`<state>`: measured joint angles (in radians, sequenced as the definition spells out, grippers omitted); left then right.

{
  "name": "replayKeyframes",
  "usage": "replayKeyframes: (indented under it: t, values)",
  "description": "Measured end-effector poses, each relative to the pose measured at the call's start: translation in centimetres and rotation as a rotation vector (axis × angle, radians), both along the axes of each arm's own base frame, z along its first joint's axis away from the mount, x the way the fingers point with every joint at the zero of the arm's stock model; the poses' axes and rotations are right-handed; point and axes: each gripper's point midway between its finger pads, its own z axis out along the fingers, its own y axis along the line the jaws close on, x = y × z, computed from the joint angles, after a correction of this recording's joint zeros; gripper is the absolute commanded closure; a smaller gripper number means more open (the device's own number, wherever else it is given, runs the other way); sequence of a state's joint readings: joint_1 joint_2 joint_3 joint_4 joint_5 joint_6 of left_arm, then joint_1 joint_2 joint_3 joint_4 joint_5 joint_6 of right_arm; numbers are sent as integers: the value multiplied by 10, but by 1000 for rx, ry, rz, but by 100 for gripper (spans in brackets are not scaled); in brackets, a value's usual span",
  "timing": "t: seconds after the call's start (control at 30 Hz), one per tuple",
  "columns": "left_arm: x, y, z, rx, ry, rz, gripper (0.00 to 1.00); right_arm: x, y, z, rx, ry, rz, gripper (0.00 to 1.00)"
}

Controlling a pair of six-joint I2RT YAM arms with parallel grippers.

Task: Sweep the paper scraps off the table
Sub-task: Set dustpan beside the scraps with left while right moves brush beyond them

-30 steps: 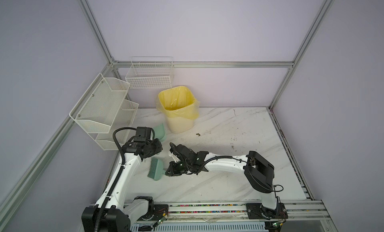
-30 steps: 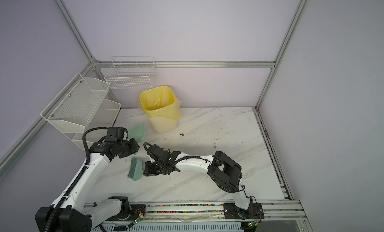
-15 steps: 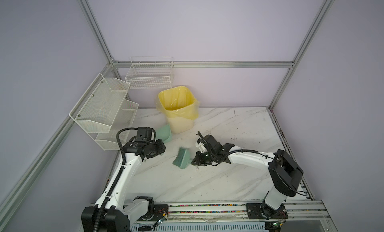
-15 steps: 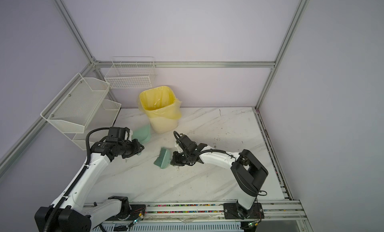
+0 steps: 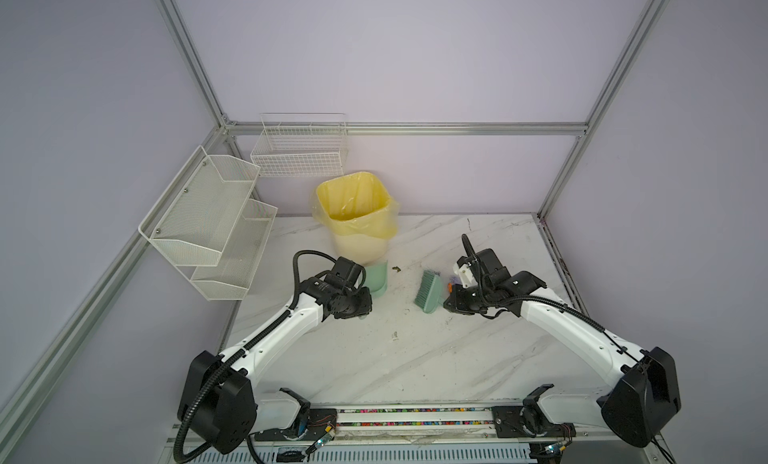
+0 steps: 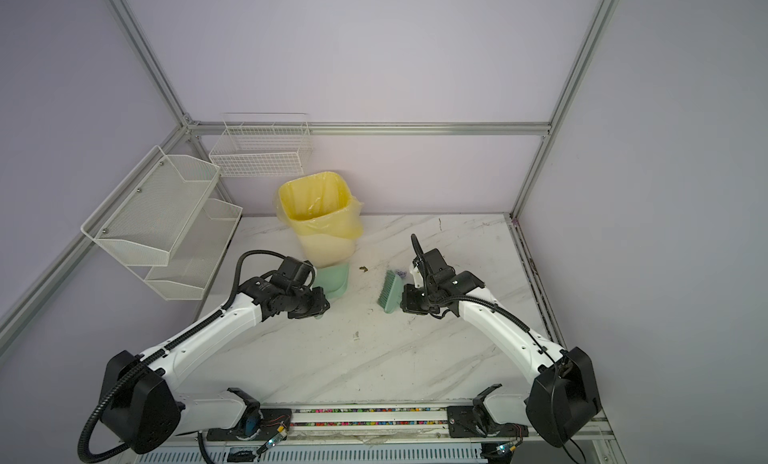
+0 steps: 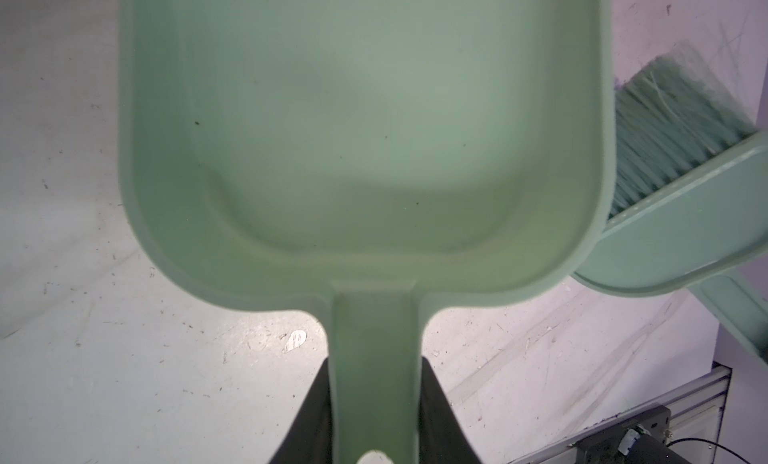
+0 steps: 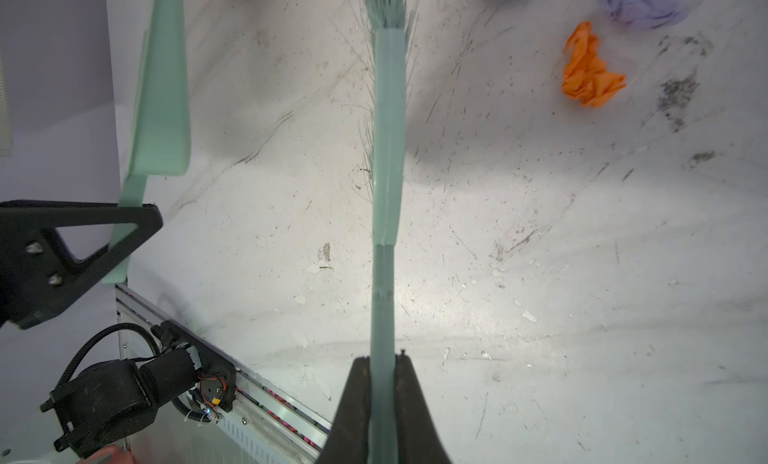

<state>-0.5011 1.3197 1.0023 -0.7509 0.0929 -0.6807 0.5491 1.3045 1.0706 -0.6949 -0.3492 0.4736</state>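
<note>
My left gripper (image 7: 375, 362) is shut on the handle of a mint-green dustpan (image 7: 361, 129), whose pan is empty. In both top views the dustpan (image 5: 379, 277) (image 6: 334, 281) sits just in front of the bin. My right gripper (image 8: 383, 358) is shut on the handle of a matching brush (image 8: 388, 129), which in a top view (image 5: 428, 293) is at mid-table with its bristles pointing left, toward the dustpan. Paper scraps lie beside the brush on the side away from the dustpan: an orange wad (image 8: 590, 71) and lavender wads (image 8: 640, 2). In a top view the scraps (image 5: 451, 283) are mostly hidden behind the right wrist.
A bin with a yellow liner (image 5: 357, 216) stands at the back of the marble table (image 5: 415, 358). White wire baskets (image 5: 208, 216) hang on the left wall and one (image 5: 299, 150) on the back wall. A dark speck (image 5: 396, 268) lies between dustpan and brush. Aluminium rails edge the table.
My right arm has carried the brush from the front left of the table to the right and a little further back. The left gripper has shifted the dustpan rightward, in front of the bin.
</note>
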Motion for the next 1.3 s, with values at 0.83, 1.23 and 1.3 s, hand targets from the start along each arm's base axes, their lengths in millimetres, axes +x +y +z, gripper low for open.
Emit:
replayKeyframes:
  t: [0.83,1.23,1.3]
  values:
    - [14,-29,-5,173,-67,-304,83,83,-98,59,-329,-207,-267,100]
    - [6,-34,-13,209,-59,-406,83,96,-120,45,-505,-183,-281,100]
    - [4,-36,-15,218,-57,-423,84,101,-118,33,-527,-146,-261,100]
